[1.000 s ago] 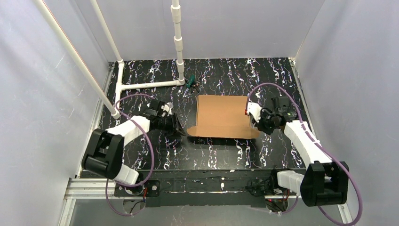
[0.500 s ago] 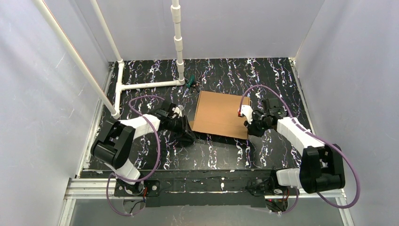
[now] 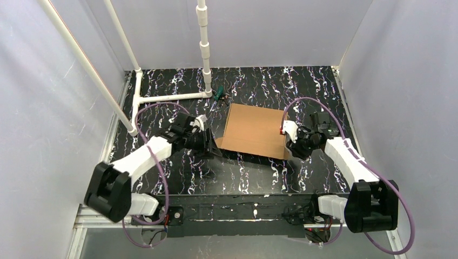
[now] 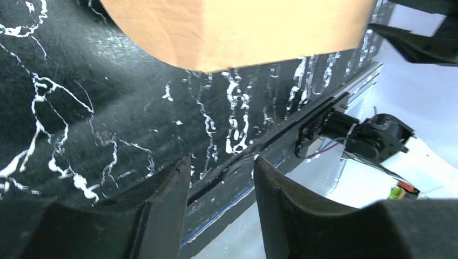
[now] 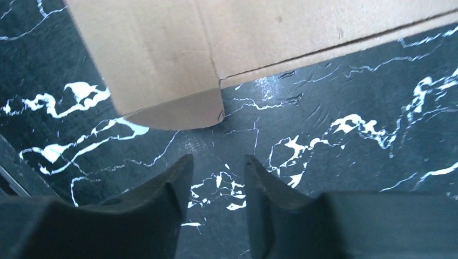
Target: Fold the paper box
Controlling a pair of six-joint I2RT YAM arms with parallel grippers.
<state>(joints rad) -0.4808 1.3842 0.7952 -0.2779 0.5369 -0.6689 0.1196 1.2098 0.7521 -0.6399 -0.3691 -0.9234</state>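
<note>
- Top external view: the paper box point(image 3: 254, 132) lies as a plain brown cardboard panel on the black, white-veined bench point(image 3: 259, 172). It sits about midway between the left and right edges, somewhat nearer the far edge, and is turned slightly askew to those edges.
- Right wrist view: a rounded flap juts from a corner of the box point(image 5: 162, 54) over the bench, and a thin dark slit runs along the panel beside it.
- Left wrist view: the cardboard point(image 4: 237, 27) shows a bare brown face with a curved edge, casting a shadow on the bench.
- From the near-left corner the left arm stretches low. The left gripper point(image 3: 211, 147) is at the box's near-left corner, its fingers point(image 4: 162, 205) modestly parted and empty.
- From the near-right corner the right arm bends inward. The right gripper point(image 3: 290, 147) is at the box's near-right corner. Its fingers point(image 5: 173, 199) are narrowly parted and empty, the tips just short of the rounded flap.
</note>
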